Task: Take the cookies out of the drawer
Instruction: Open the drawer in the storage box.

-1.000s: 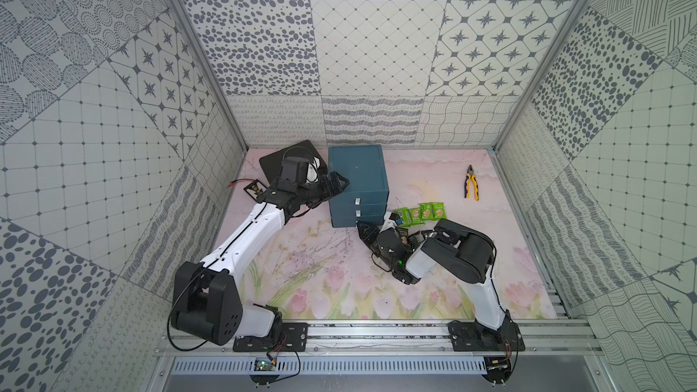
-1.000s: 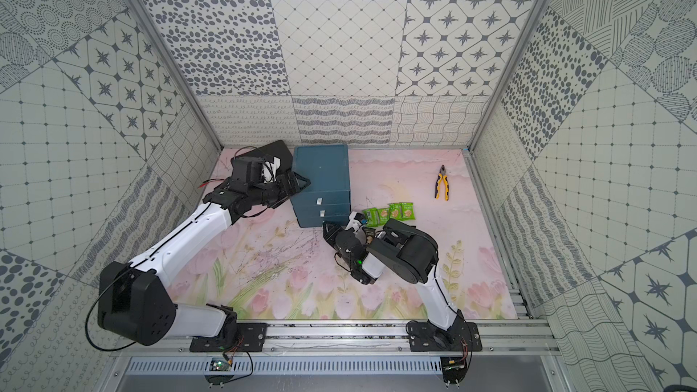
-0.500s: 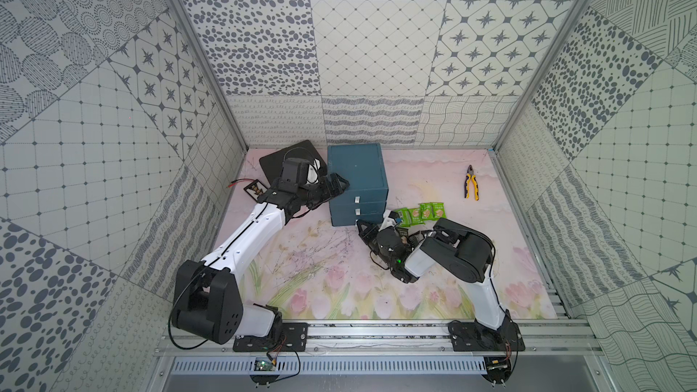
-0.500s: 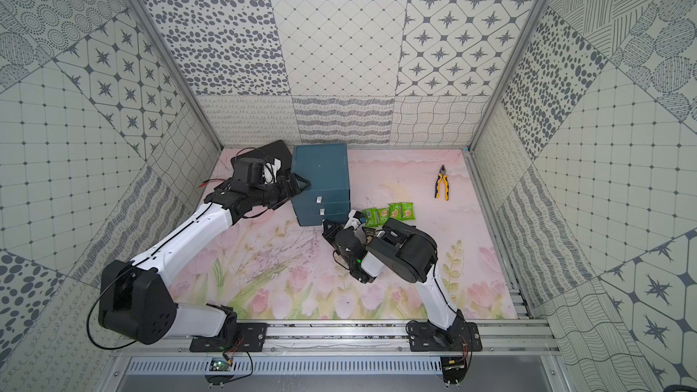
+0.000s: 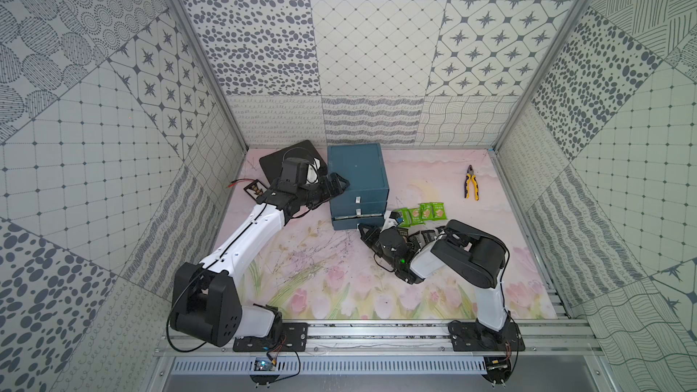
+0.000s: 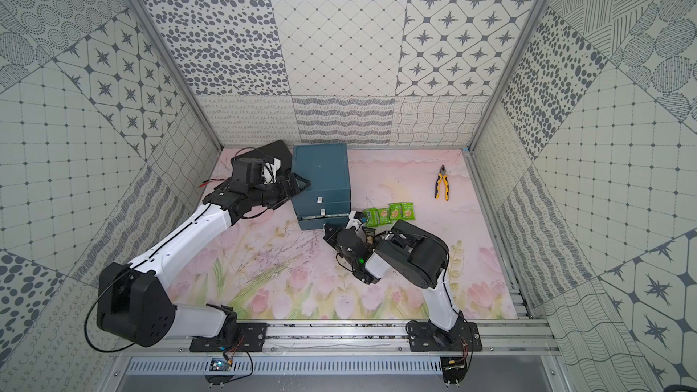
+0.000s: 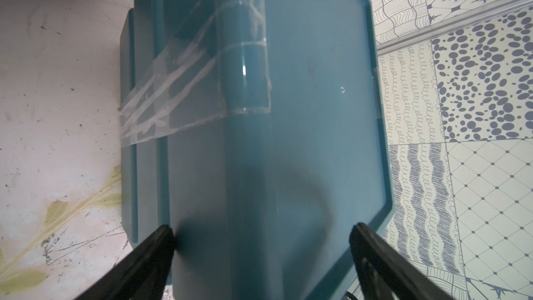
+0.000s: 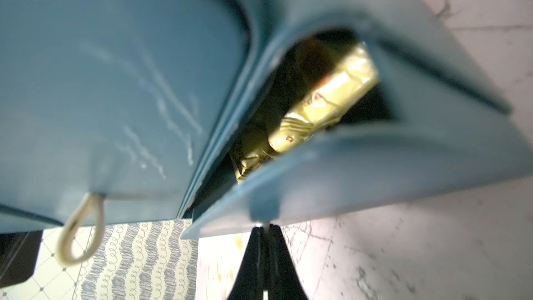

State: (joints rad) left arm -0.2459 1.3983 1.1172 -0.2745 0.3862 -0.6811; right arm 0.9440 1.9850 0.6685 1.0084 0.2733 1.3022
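Step in hand: opening the bottom drawer of the blue cabinet; it's only cracked open. Right gripper is pinched fully together at the drawer front, apparently on its pull cord, a thin pale strand between the tips. Left gripper is spread wide and empty, braced on the cabinet's left side.

Cookies: green packets lie on the table just right of the cabinet, and several pale yellow packets are inside the drawer.

Next: pull straight toward the near edge with the cabinet braced, then release and reach in.
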